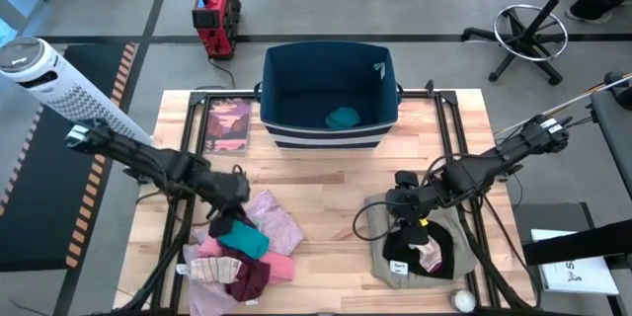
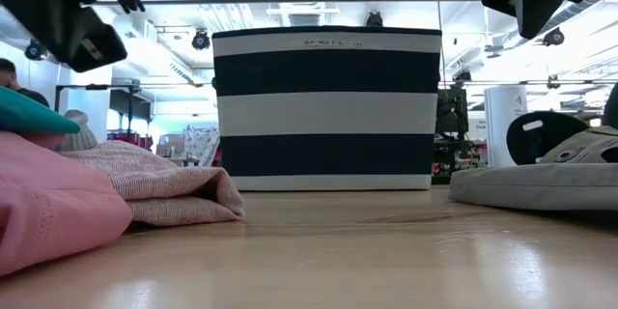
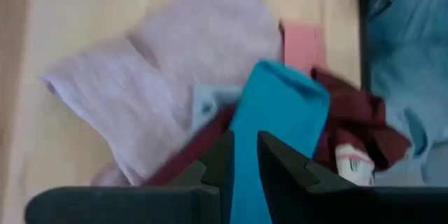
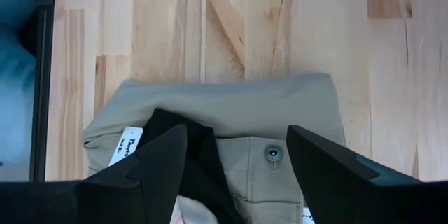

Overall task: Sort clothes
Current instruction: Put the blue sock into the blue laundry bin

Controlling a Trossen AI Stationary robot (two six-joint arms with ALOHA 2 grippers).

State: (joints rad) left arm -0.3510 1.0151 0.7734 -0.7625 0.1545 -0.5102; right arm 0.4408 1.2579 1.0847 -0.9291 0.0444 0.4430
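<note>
A pile of clothes lies at the table's near left: a pale pink piece (image 1: 274, 212), a maroon piece (image 1: 250, 278), a pink piece (image 1: 282, 268) and a beige striped piece (image 1: 211, 270). My left gripper (image 1: 233, 221) is over the pile, nearly shut above a teal piece (image 3: 280, 115). A khaki-grey garment (image 1: 434, 267) lies at the near right with a black piece (image 1: 432, 249) on it. My right gripper (image 4: 234, 157) hangs open just above them, touching nothing. Another teal piece (image 1: 344, 117) lies in the navy bin (image 1: 331, 136). My left gripper is above the teal piece with nothing between its two fingers (image 3: 222, 159), which come at it slanting down from the table's left. The teal piece stretches over the maroon piece (image 3: 350, 122) and the pile.
The navy bin with white stripes stands at the far middle, and the pink-covered book (image 1: 229, 123) lies flat to its left. Bare wood (image 1: 336, 207) lies between the two clothes piles. A small white ball (image 1: 462, 301) sits by the near right edge.
</note>
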